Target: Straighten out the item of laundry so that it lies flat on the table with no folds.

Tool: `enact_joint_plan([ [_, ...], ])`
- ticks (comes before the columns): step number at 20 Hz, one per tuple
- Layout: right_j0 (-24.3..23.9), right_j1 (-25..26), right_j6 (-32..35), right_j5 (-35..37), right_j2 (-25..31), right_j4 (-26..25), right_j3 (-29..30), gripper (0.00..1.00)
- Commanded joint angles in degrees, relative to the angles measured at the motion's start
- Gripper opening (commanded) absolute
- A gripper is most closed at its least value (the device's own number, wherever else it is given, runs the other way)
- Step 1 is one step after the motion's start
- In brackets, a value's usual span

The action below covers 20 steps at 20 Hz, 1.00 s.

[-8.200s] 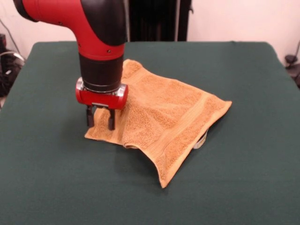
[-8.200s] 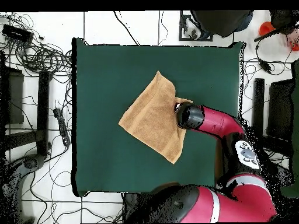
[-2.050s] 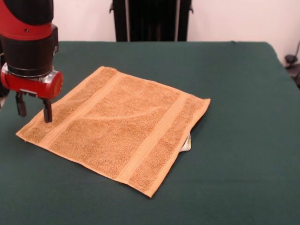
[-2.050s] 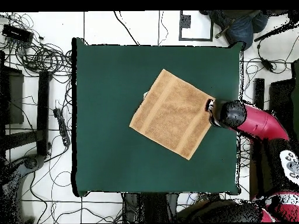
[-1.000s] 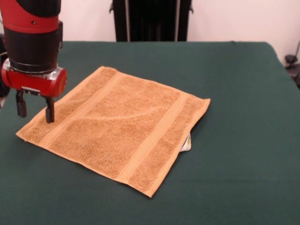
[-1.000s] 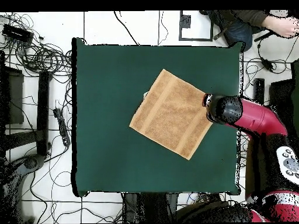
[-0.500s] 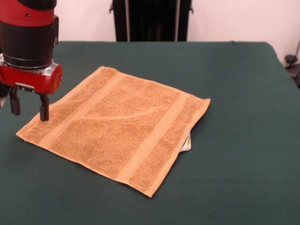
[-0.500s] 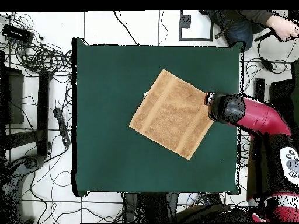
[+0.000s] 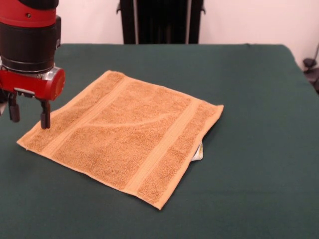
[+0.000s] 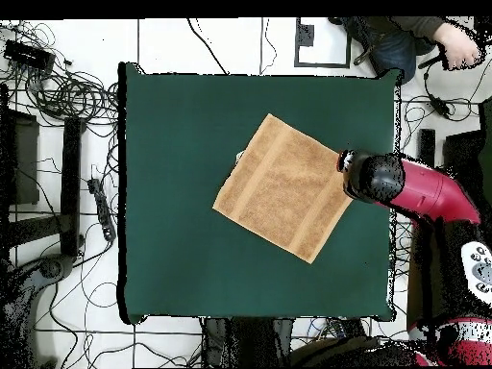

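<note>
While the towel (image 9: 127,134) lies spread out pretty much flat on the green table (image 9: 249,99), turned like a diamond against the table's edges, the gripper (image 9: 29,112) hangs over its left corner in the front view, with both black fingers (image 9: 45,116) pointing straight down and a clear gap between them, so it's parted and not pinching anything. One finger sits just above the towel's corner area, the other is over bare felt beside the edge; whether the tip actually touches the cloth I honestly can't say. You can see the two paler bands running across the towel, one near the left edge and one near the right, and a faint crease in the middle. A bit of white tag (image 9: 199,152) pokes out from under the right edge. From overhead the towel (image 10: 282,187) sits right of the table's (image 10: 173,144) centre, and the red arm (image 10: 423,190) comes in from the right side, its head over the towel's rightmost corner. Someone's hand (image 10: 459,46) shows up at the top right corner of that view, well away from the table.
</note>
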Motion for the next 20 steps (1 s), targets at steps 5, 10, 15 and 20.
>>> enact_joint_plan([
  [5, 3.00, 1.40, 3.73, 4.16, 4.05, 1.52, 1.67, 1.00],
  [10, 3.14, 1.54, 4.01, 3.71, 3.99, 1.47, 1.70, 1.00],
  [15, 3.18, 1.54, 3.98, 3.74, 3.95, 1.42, 1.64, 1.00],
  [20, 3.28, 1.60, 3.97, 3.94, 3.76, 1.33, 1.34, 1.00],
])
